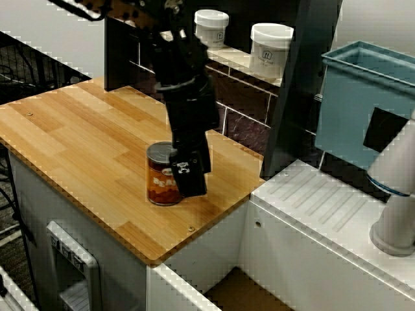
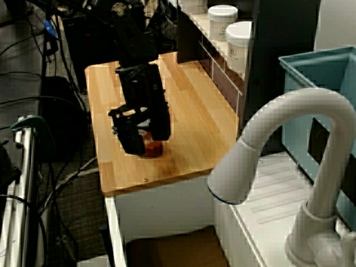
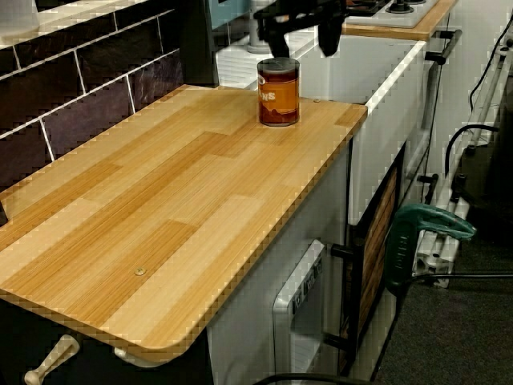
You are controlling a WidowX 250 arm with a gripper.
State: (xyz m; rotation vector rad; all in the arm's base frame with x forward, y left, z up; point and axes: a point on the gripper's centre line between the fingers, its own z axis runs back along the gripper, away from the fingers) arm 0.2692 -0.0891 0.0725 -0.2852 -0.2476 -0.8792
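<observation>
While the open hand (image 3: 301, 42) hangs near, the closed can (image 3: 278, 92) stands upright.

Kitchen: wooden counter (image 1: 78, 136), white faucet (image 2: 289, 122), tiled backsplash (image 3: 80, 104).

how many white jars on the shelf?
2. One white round lidded jar stands on the tiled shelf at the left, the other jar beside the dark post. More may sit out of frame.

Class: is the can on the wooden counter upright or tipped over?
Upright. The can stands on its base on the counter, round top facing up.
</observation>
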